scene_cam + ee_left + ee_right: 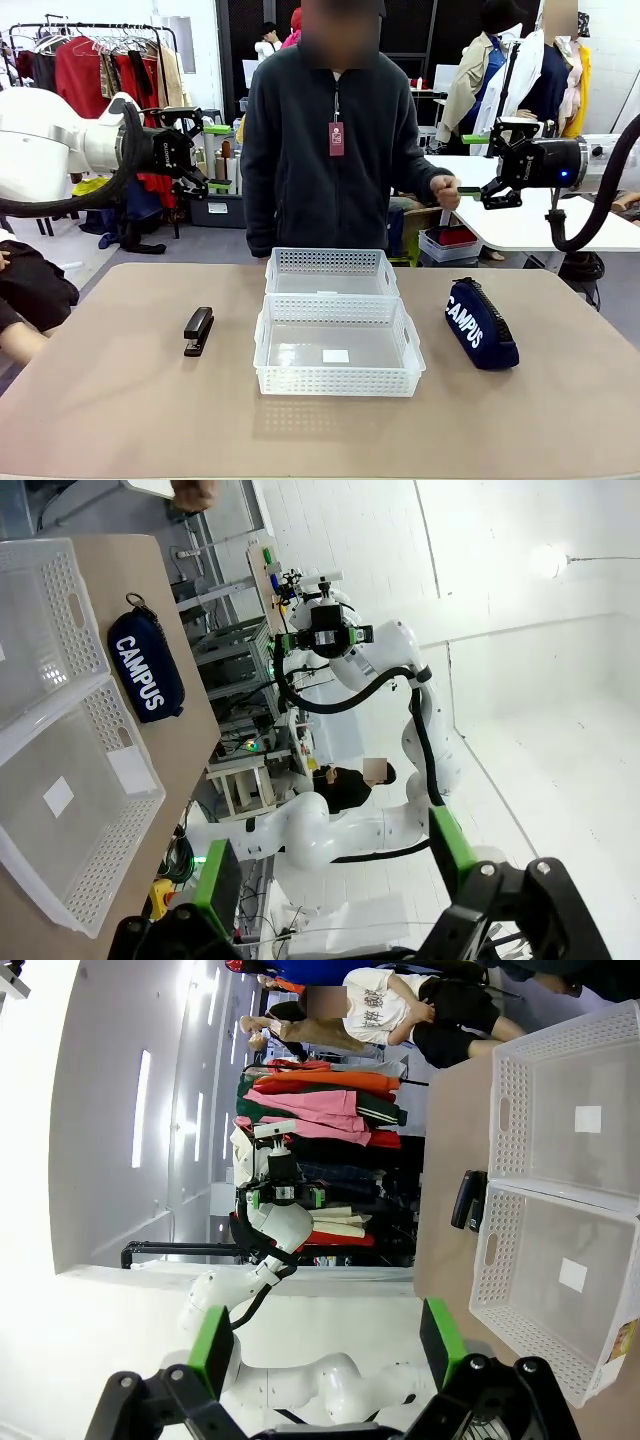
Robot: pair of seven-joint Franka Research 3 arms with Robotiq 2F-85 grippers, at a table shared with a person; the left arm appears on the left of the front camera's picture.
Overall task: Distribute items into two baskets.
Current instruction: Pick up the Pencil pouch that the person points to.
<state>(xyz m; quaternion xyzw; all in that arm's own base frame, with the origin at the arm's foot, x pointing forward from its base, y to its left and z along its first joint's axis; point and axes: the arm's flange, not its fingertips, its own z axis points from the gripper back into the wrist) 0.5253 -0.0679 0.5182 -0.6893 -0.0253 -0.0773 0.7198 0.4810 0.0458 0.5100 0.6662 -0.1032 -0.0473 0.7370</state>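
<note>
Two translucent-white lattice baskets sit end to end at the table's middle, the near basket [338, 345] [70, 810] [555, 1295] with a white bottom label and the far basket [331, 271] [40, 620] [570, 1110] behind it; both hold nothing. A black stapler [198, 330] [467, 1200] lies left of them. The navy CAMPUS pouch [481, 322] [145, 670] lies to their right. My left gripper [215, 158] [330, 875] hangs open high above the table's left side. High on the right, my right gripper [478, 165] [327, 1340] is open too, holding nothing.
A person in a dark fleece [335, 150] stands at the far edge behind the baskets, one hand [445, 190] near my right gripper. Clothes racks [100, 60] and a white table [520, 215] stand beyond. Bare tabletop [120, 420] lies around the items.
</note>
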